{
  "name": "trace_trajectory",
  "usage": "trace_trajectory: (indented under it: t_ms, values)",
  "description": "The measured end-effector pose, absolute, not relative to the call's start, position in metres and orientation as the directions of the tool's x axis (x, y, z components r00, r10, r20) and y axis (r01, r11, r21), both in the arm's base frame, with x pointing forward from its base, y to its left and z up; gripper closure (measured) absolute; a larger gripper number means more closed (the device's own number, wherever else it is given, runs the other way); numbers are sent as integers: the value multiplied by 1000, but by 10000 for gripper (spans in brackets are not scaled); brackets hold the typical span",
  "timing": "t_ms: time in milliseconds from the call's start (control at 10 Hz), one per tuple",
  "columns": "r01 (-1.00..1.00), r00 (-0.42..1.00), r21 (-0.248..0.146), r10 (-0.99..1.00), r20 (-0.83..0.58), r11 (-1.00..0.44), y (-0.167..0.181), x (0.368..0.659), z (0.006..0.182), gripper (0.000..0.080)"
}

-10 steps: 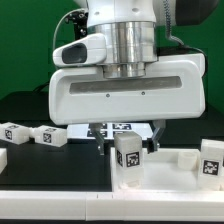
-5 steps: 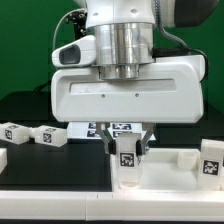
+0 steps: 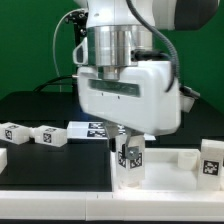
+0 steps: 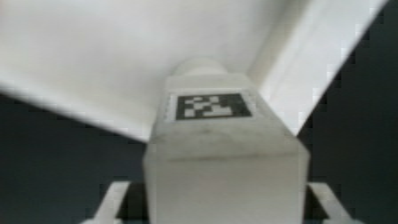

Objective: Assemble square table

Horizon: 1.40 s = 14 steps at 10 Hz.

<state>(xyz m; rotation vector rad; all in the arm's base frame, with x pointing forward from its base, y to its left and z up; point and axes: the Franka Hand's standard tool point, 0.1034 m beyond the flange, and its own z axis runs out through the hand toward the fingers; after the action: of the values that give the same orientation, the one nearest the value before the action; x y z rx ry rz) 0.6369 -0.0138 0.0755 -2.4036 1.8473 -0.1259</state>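
Note:
In the exterior view a short white leg (image 3: 130,156) with a black-and-white tag stands upright on the white square table top (image 3: 170,174). My gripper (image 3: 130,148) comes down on it from above, shut on the leg, with the hand turned at an angle. The wrist view looks down the leg (image 4: 217,150) with its tag facing the camera. A finger (image 4: 121,205) flanks it on each side, and the rimmed table top (image 4: 107,50) lies beyond. A second leg (image 3: 210,160) stands on the top at the exterior view's right.
Two loose tagged legs (image 3: 15,132) (image 3: 48,135) lie on the black table at the exterior view's left. The marker board (image 3: 98,128) lies flat behind the gripper. The robot's wide white hand hides much of the middle of the scene.
The jaws closed in on the standing leg, then the hand twisted about its vertical axis while staying on the leg. The other legs have not moved.

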Motion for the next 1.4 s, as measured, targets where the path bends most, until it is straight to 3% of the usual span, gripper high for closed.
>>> trace_trajectory:
  t_ms: [200, 400, 500, 600, 700, 800, 1200, 1400]
  values:
    - [-989, -9, -146, -999, -35, 14, -15, 633, 75, 514]
    - [-987, -55, -146, -997, -52, 62, -16, 632, 75, 512]
    - [-989, 0, -147, -999, -43, 7, -15, 632, 75, 432]
    - [-971, 196, -140, -981, 2, -194, -14, 631, 74, 432]
    - [-904, 406, -126, -913, 49, -409, -9, 632, 74, 262]
    - [-808, 573, -111, -816, 78, -578, 0, 633, 76, 170]
    - [-577, 806, -77, -582, 113, -813, 1, 633, 76, 150]
    - [-339, 929, -33, -340, 145, -940, 2, 638, 80, 150]
